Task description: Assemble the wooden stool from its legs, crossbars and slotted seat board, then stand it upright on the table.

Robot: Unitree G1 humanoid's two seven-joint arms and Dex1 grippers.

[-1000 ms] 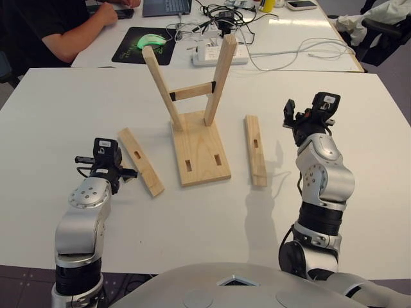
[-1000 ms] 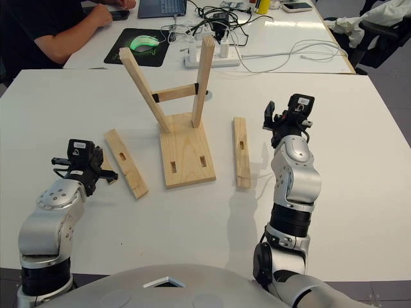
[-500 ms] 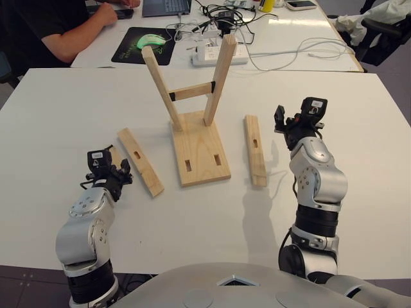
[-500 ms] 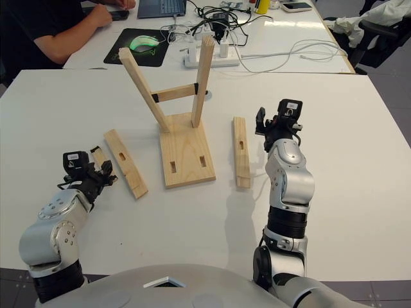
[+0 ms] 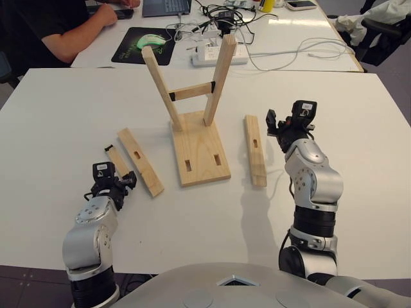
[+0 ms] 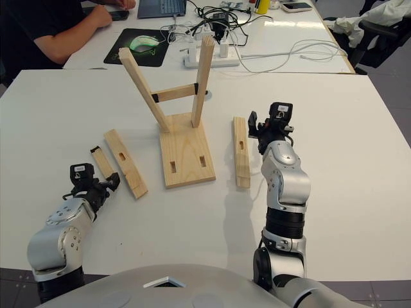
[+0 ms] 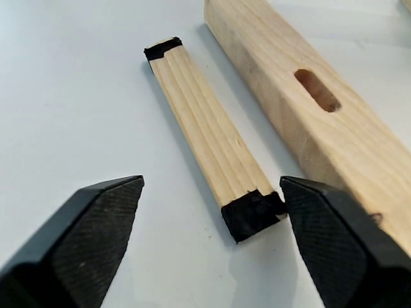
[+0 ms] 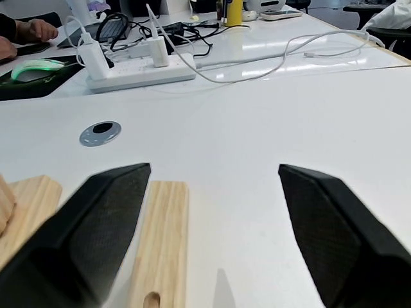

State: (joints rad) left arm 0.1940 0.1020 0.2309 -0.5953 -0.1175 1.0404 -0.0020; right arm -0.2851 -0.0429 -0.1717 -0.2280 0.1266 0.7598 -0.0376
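The slotted seat board (image 5: 200, 154) lies flat on the white table. Two legs (image 5: 218, 77) joined by a crossbar (image 5: 191, 92) stand up from its far end. One loose leg (image 5: 140, 161) lies left of the board and another loose leg (image 5: 255, 150) lies to its right. A short crossbar with black ends (image 7: 205, 138) rests beside the left leg (image 7: 314, 109). My left gripper (image 5: 109, 186) is open just behind that crossbar's near end, one fingertip (image 7: 321, 231) close to it. My right gripper (image 5: 282, 125) is open, low beside the right leg's (image 8: 160, 244) far end, holding nothing.
A cable hole (image 8: 101, 133) sits in the table behind the board. On the far table are a power strip (image 5: 218, 54), cables, a mouse pad (image 5: 144, 43) and a person's arm. Bare tabletop lies in front of the board and to both sides.
My left gripper drew back toward the table's near edge, and the short crossbar now lies uncovered in front of it. My right gripper moved left and lower, closer to the right leg.
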